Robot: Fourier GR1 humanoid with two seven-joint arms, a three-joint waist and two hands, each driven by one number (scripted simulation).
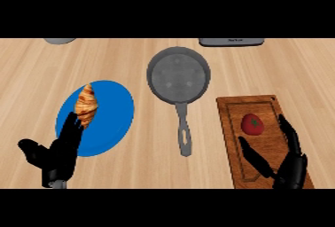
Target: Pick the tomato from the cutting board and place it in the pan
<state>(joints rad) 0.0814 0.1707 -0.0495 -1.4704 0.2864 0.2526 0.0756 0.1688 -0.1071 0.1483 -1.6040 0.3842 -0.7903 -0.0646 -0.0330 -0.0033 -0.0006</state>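
No text, label, brand, number or sign can be read anywhere. The grey flat appliance [232, 41] at the far edge of the light wooden tabletop [39, 71] carries a faint pale mark along its front, but it is too small and blurred to make out.

A light wooden counter [131, 173] with lengthwise grain fills the whole view under even light.
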